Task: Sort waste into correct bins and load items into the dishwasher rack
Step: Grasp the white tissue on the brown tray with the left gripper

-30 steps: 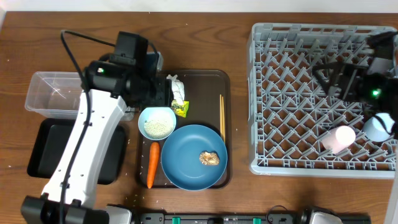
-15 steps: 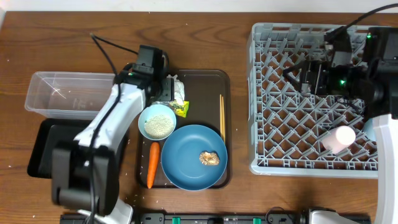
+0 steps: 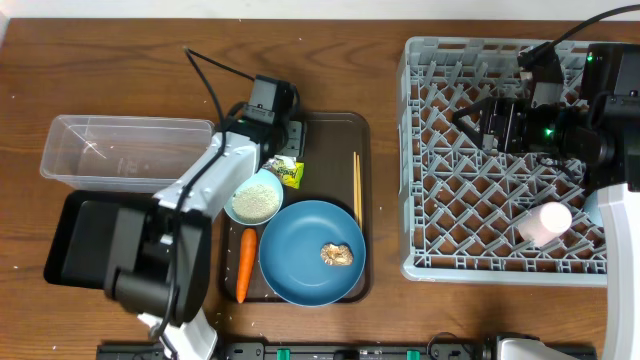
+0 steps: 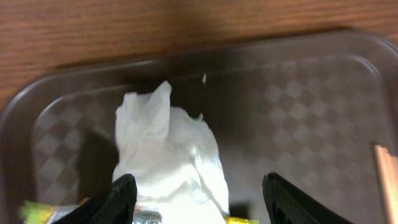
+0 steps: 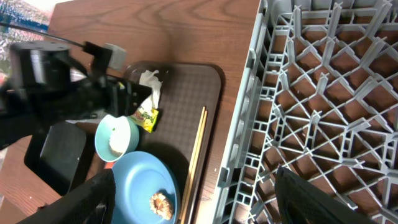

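My left gripper [image 3: 285, 146] [image 4: 205, 202] is open, its fingers either side of the crumpled white wrapper [image 4: 168, 149] at the brown tray's top left. The yellow-green packet [image 3: 291, 173] lies just below it. The pale bowl [image 3: 253, 197] holds white rice. The blue plate [image 3: 305, 255] carries the brown food lump [image 3: 337, 254]. The carrot [image 3: 243, 265] lies left of the plate and the chopsticks [image 3: 356, 187] lie at the tray's right. My right gripper [image 3: 490, 125] [image 5: 202, 199] is open and empty above the grey rack [image 3: 470, 200]. A pink cup [image 3: 548, 222] lies in the rack.
The brown serving tray [image 3: 330, 130] holds the dishes and waste. The clear tub [image 3: 120, 150] stands at the left with the black tray [image 3: 85, 240] in front of it. The rack fills the right side of the table. My left arm reaches across the table between the tub and the tray.
My left gripper has moved right, from beside the tub to over the white wrapper. My right gripper swung left over the rack a second ago and has barely moved since.
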